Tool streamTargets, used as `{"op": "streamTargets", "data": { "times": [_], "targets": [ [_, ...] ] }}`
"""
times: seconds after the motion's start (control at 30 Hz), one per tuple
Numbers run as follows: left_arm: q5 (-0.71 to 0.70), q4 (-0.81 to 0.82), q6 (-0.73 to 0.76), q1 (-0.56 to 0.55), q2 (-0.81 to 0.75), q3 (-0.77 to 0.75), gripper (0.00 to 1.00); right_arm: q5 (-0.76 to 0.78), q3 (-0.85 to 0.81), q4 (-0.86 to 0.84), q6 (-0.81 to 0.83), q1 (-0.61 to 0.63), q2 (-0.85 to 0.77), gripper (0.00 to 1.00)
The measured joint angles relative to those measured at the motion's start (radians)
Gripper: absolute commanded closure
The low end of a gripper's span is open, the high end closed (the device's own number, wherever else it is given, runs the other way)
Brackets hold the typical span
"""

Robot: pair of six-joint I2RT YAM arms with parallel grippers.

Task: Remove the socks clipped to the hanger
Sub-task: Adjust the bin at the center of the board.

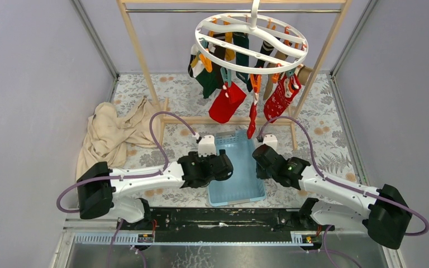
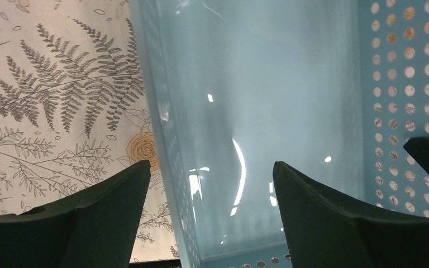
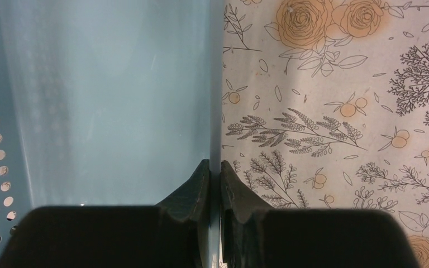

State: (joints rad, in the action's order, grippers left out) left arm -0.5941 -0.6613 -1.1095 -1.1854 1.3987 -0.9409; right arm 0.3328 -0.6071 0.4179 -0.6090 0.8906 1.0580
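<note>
The white round hanger (image 1: 251,44) hangs from the wooden rack, with several socks clipped to it: a red sock (image 1: 227,103), a red patterned sock (image 1: 282,96), a dark green sock (image 1: 208,81) and others behind. Both grippers are low, at a light blue basket (image 1: 237,198) well below the socks. My left gripper (image 1: 227,166) is open and empty, its jaws astride the basket's left wall (image 2: 162,123); it also shows in the left wrist view (image 2: 211,167). My right gripper (image 1: 258,156), also in the right wrist view (image 3: 215,167), is shut on the basket's right wall (image 3: 216,84).
A wooden rack frame (image 1: 139,50) stands at the back, its base bar crossing behind the basket. A large beige cloth (image 1: 111,131) lies crumpled at the left. The floral table cover (image 1: 324,145) is bounded by grey walls on both sides.
</note>
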Motion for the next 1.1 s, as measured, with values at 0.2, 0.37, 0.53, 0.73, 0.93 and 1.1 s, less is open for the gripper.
{"op": "streamTargets", "data": {
  "times": [0.2, 0.37, 0.53, 0.73, 0.93, 1.1],
  "targets": [
    [-0.04, -0.039, -0.049, -0.001, 0.007, -0.013, 0.12, 0.014, -0.001, 0.03, -0.028, 0.0, -0.008, 1.0],
    [-0.058, -0.034, -0.039, 0.013, 0.013, -0.028, 0.11, 0.032, -0.001, 0.075, -0.077, 0.0, -0.062, 1.0],
    [-0.035, 0.026, 0.044, 0.089, 0.012, -0.028, 0.09, 0.056, -0.001, 0.094, -0.133, 0.0, -0.083, 0.84],
    [-0.013, 0.051, 0.17, 0.127, -0.047, -0.031, 0.01, 0.039, -0.032, 0.116, -0.167, 0.004, 0.019, 0.47],
    [0.046, 0.073, 0.27, 0.152, -0.183, -0.069, 0.01, 0.04, -0.14, 0.193, -0.13, 0.008, -0.018, 0.38],
    [0.095, 0.085, 0.318, 0.183, -0.26, -0.13, 0.01, 0.04, -0.327, 0.231, -0.048, 0.01, -0.086, 0.36]
  ]
}}
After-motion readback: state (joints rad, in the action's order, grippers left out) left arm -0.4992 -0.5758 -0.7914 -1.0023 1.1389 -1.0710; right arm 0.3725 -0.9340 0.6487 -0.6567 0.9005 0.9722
